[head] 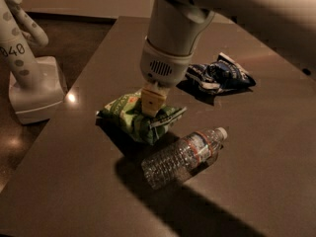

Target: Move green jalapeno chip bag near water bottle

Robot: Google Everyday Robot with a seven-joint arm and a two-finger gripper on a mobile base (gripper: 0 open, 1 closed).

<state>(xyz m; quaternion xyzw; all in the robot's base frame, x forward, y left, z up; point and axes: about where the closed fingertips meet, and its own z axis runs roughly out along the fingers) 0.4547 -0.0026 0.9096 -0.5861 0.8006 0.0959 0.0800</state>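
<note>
The gripper [153,111] came straight down from the wide pale wrist housing [173,38] over the left middle of the dark worktop [256,181]. Its cream fingers [151,100] were opening at the top of the green chip bag [126,116], and the foil bunched up around them. The bag sat tilted, with its lettered face turned up and to the left and a dark shadow right beneath it. Whether its underside rested on the worktop or hung just clear could not be told.

The water bottle [182,157] lay on its side just beside the bag, below and to the right of it, with its white cap pointing up and to the right and its label band near the cap end. Whether bag and bottle touched could not be told.

A dark blue and white snack bag [222,76] lay crumpled farther back on the worktop, well apart from the bottle. Off the left edge stood a white stand [29,83] marked "040".
</note>
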